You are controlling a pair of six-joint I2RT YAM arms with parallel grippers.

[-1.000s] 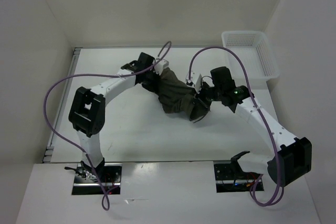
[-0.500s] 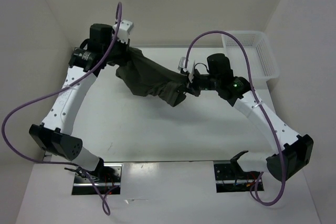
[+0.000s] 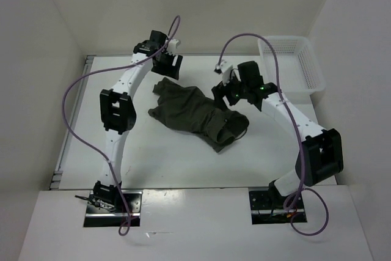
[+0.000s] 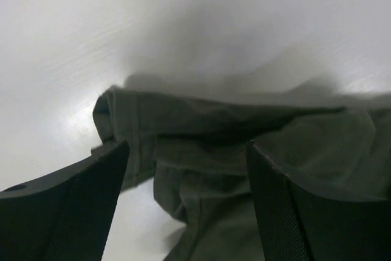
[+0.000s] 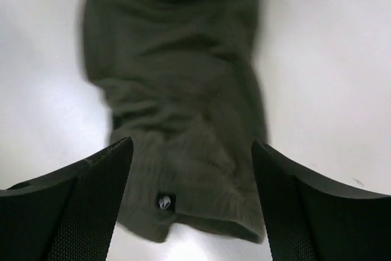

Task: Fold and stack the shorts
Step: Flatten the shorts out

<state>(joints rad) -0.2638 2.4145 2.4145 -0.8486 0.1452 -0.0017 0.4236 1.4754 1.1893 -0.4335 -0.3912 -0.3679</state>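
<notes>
As both end effectors (image 3: 167, 65) (image 3: 225, 93) hover splayed, shorts (image 3: 195, 114) lie crumpled between.

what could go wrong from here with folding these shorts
1. The shorts lie bunched and wrinkled rather than flat, so a fold made now would probably come out lumpy.
2. The left gripper and right gripper hang open over rumpled edges. Closing there could pinch several layers, or only a loose crease.

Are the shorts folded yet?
Not folded: the shorts lie spread out and rumpled on the table, one end bunched, with no tidy fold.
</notes>
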